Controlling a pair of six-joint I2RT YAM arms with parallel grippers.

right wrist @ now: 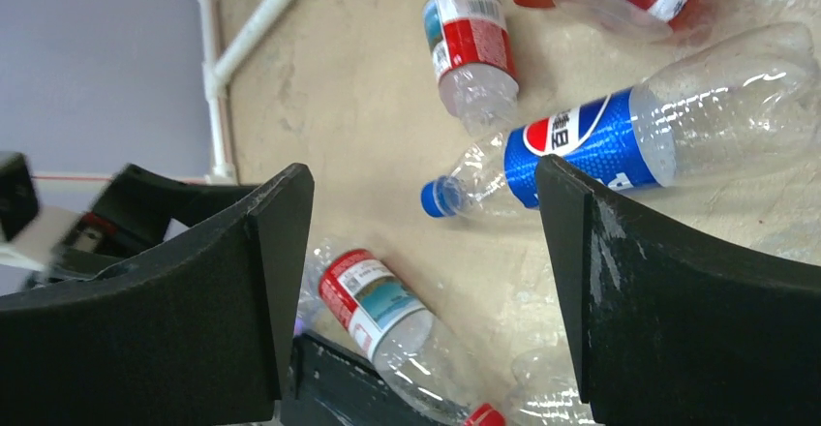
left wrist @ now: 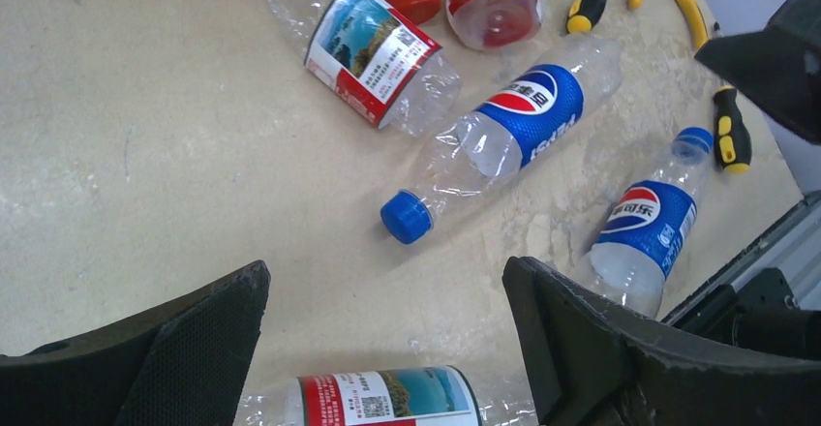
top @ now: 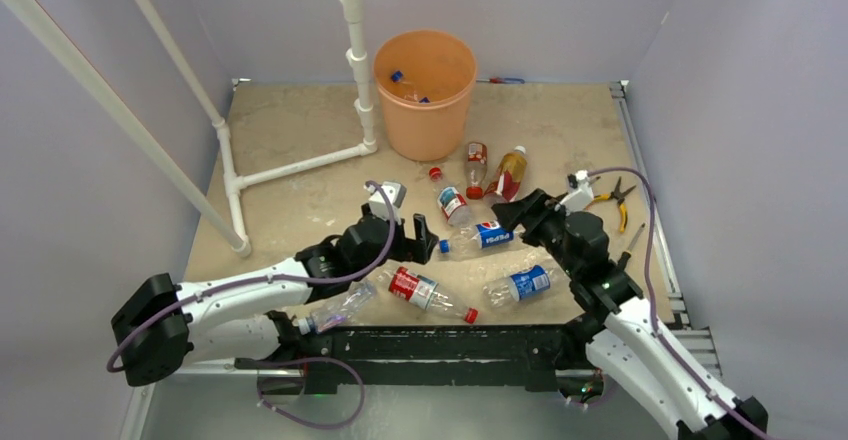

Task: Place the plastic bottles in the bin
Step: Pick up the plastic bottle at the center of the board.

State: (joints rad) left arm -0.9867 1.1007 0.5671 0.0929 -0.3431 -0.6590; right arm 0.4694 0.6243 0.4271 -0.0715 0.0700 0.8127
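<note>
Both arms were stretched out over the desk (top: 300, 130), and your left fingers (left wrist: 203, 349) stood wide apart with nothing between them; from the left wrist, the blue cap of a Pepsi bottle (left wrist: 503, 131) lay just past the gap at 12 o'clock. Your right fingers (right wrist: 658, 290) were also spread and held nothing, and the same bottle showed beyond them, lying flat. From above, that Pepsi bottle lay between the two arms with its cap toward 9 o'clock, near both sets of fingers, though neither touched it. The bin (top: 425, 125) stood upright at the 12 o'clock end of the desk, well apart from both arms, with a blue-capped bottle (top: 397, 76) visible inside. The rest lay on their sides on the desk: a second Pepsi bottle (top: 520, 285) at 5 o'clock from the first, a red-labelled bottle (top: 430, 293) at 7 o'clock, a red-capped bottle (top: 449, 198) at 11 o'clock, and a red bottle (top: 476, 167) and an amber bottle (top: 509, 173) side by side near the foot of the bin. A clear bottle (top: 335, 310) lay at 8 o'clock, beside your left arm. Pliers (top: 615, 198) lay toward the 3 o'clock edge, and the white pipe frame (top: 355, 70) rose just at 9 o'clock from the bin
</note>
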